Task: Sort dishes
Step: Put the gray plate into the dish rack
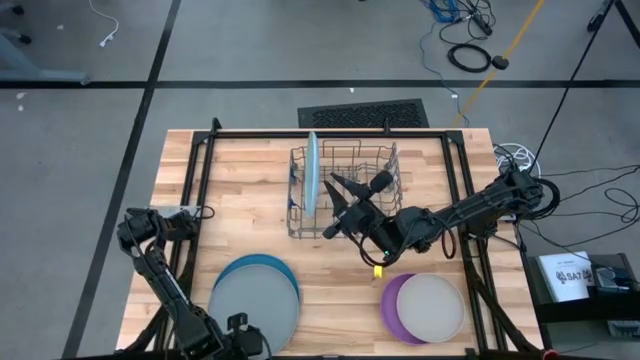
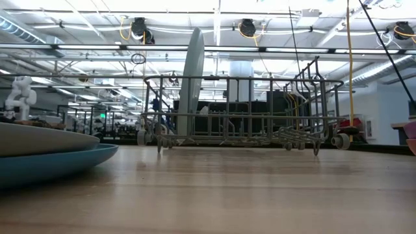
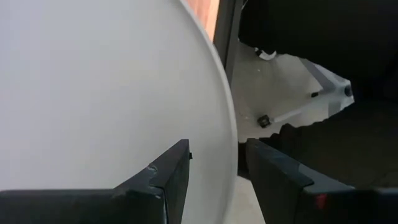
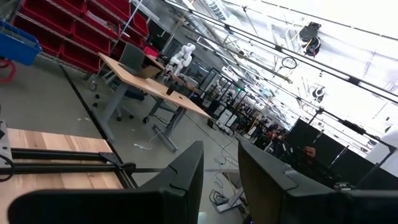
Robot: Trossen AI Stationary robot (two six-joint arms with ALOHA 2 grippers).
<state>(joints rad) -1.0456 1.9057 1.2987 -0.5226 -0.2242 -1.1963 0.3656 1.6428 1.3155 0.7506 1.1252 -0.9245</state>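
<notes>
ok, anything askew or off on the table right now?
Nothing stands out. One light blue plate stands upright in the wire rack; the grey plate and beige plate lie flat on their stacks. No spills or damage.
</notes>
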